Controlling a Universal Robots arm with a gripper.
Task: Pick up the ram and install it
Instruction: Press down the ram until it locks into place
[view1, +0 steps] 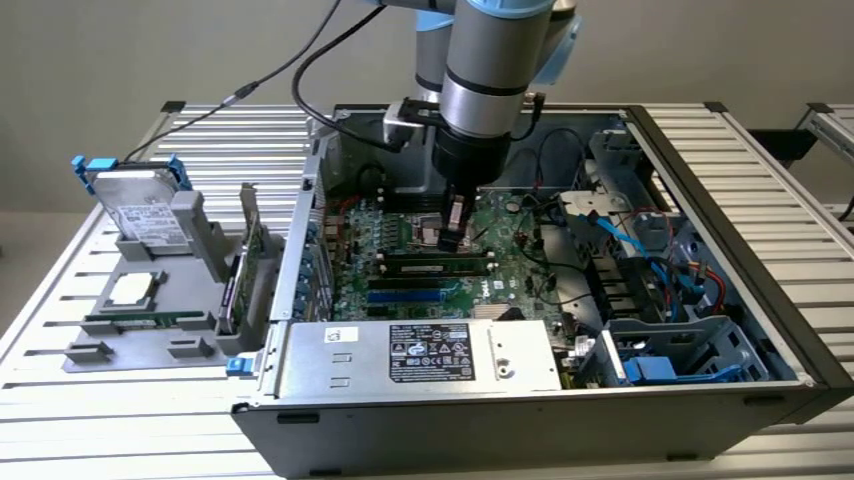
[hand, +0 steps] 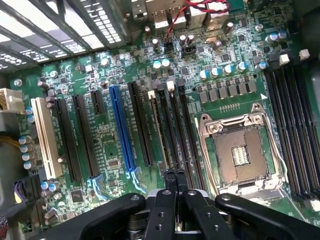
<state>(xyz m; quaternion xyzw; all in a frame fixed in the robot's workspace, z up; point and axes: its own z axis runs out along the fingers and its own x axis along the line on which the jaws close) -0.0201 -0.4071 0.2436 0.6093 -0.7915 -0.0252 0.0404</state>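
A ram (view1: 430, 266), a narrow green stick with black chips, stands in one of the long black slots of the motherboard (view1: 387, 240) inside the open computer case. The wrist view looks down on its thin top edge (hand: 159, 135). My gripper (view1: 458, 238) hangs straight down over the slots, close to one end of that stick. Its black fingers are shut together with nothing between them (hand: 175, 175). Whether the tips touch the ram or the slots cannot be told. Another narrow green stick (view1: 147, 320) lies in the grey holder (view1: 134, 345) outside the case.
The metal power supply (view1: 427, 350) fills the case's front. The CPU socket (hand: 240, 150) sits beside the slots, and a blue slot (hand: 122, 130) lies on their other side. Loose cables (view1: 641, 250) lie toward the exterior view's right. A hard drive (view1: 140, 215) and a green expansion card (view1: 247, 260) stand outside the case.
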